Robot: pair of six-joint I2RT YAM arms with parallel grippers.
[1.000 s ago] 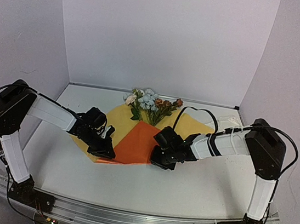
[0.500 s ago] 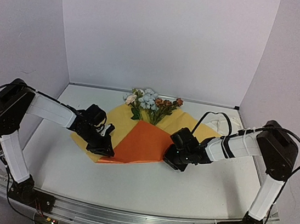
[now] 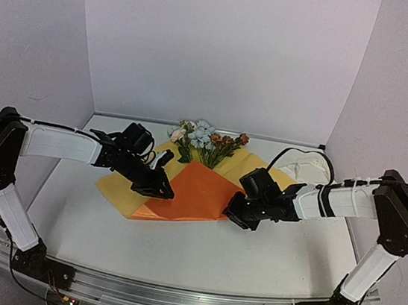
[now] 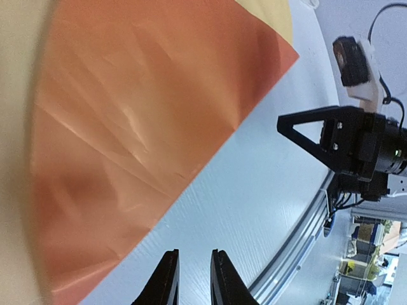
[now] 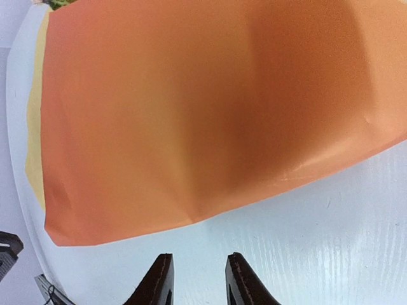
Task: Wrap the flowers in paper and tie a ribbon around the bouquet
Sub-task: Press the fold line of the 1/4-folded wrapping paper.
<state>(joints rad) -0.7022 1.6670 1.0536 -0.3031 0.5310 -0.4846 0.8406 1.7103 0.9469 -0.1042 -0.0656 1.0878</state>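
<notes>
The paper (image 3: 191, 196) lies spread in the middle of the table (image 3: 250, 256), yellow face up, with one part folded over so that a glossy orange panel (lightly creased, pointed at its far end) covers the centre. The flowers (image 3: 204, 139) lie at the paper's far edge, their pink, pale-blue and rust blooms farthest away and their thin green stems running near, toward the tip of the orange fold. The ribbon (image 3: 303, 168) sits in a loose cream-white heap on the right, beside the paper's right corner.

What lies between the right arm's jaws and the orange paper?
Only bare white table; the right wrist view shows a clear strip separating the jaws from the paper and its near edge.
</notes>
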